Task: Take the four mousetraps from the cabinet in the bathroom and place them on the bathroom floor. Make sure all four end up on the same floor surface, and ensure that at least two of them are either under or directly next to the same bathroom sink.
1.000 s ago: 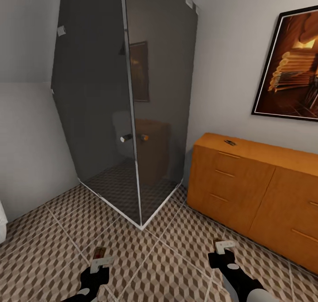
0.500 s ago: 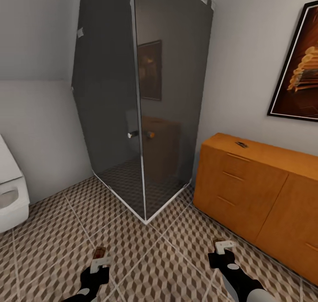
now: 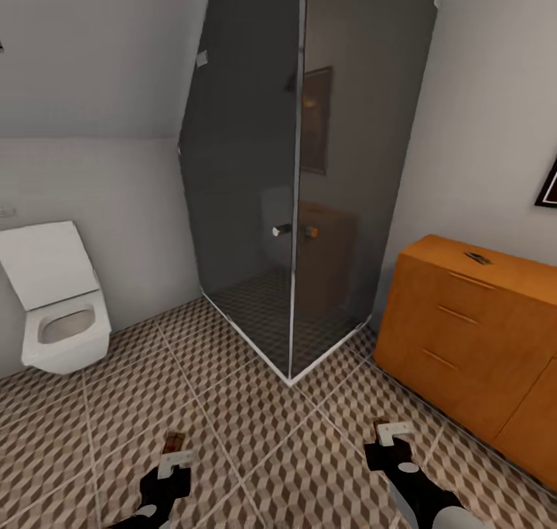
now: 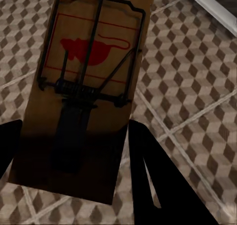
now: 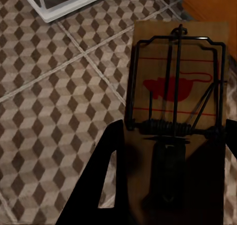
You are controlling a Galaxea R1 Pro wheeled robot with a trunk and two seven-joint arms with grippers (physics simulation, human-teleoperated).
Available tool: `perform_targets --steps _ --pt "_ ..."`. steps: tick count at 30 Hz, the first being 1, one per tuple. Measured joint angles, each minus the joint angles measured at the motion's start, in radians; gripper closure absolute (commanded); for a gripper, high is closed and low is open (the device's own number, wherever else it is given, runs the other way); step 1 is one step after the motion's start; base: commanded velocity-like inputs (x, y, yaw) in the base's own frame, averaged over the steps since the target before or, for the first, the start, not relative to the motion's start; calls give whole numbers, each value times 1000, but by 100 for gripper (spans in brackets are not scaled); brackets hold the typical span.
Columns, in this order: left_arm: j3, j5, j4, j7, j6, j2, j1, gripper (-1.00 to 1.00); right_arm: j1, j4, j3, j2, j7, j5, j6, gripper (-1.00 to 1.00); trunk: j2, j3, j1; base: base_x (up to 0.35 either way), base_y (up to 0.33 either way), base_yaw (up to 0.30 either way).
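My left gripper is shut on a mousetrap, a small brown board held low over the bathroom floor. The left wrist view shows that mousetrap with its wire bar and red mouse print between the dark fingers. My right gripper is shut on a second mousetrap, held flat above the cube-pattern tiles. A third mousetrap lies on top of the orange-wood cabinet at the right. The sink is out of view.
A dark glass shower enclosure stands in the corner ahead, its metal base corner jutting toward me. A white toilet with its lid up hangs on the left wall. Open tiled floor lies between the toilet, the shower and the cabinet.
The camera has swung left: shower and cabinet slid right in the picture, the wall painting mostly left the view, and the toilet came in. Both grippers keep the same hold.
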Motion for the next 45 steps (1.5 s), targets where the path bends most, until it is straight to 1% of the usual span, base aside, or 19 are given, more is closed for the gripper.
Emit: perform_targets --steps 7,15,45 --pt "0 0 0 0 0 0 0 100 0 0 0 0 0 0 0 100 0 -4 0 -255 196 252" --pt "0 0 0 0 -1 0 0 100 0 1 -1 1 0 0 0 100 0 -10 0 -219 -32 251" --pt "0 0 0 0 -1 1 0 100 0 2 1 2 0 0 0 100 0 -29 0 -6 -2 250"
